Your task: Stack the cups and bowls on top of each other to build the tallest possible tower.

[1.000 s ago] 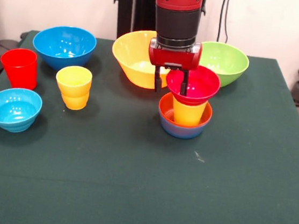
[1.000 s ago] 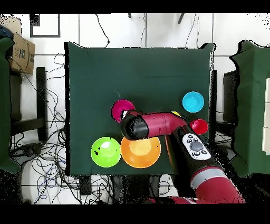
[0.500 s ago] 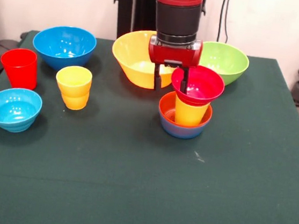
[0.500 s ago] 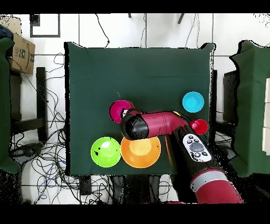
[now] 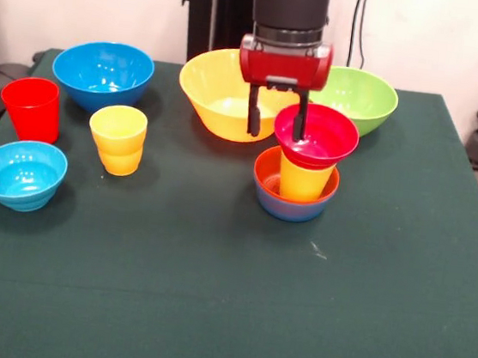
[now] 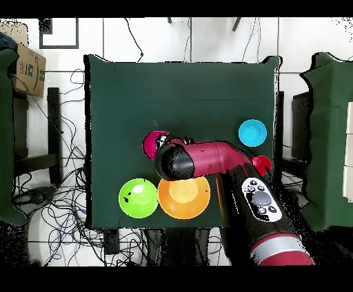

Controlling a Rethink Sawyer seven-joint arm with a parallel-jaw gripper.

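The tower [image 5: 298, 173] stands mid-table: a crimson bowl [image 5: 318, 136] rests on a yellow cup [image 5: 302, 179] inside an orange-red bowl [image 5: 265, 175] nested in a blue one. My gripper [image 5: 275, 124] hangs open at the crimson bowl's left rim, one finger outside it and one over its inside. In the overhead view the arm [image 6: 207, 157] covers the gripper and most of the crimson bowl [image 6: 152, 144]. To the left are two nested yellow cups [image 5: 117, 137], a red cup [image 5: 31, 108], a light-blue bowl [image 5: 20, 173] and a blue bowl [image 5: 102, 73].
A large yellow-orange bowl [image 5: 214, 90] and a lime green bowl [image 5: 362, 98] stand just behind the tower and the gripper. From above, the yellow-orange bowl [image 6: 184, 197] and the green bowl [image 6: 138, 199] sit close to the table's edge.
The gripper has risen, still open. The crimson bowl shifted slightly to the right and stays on the yellow cup.
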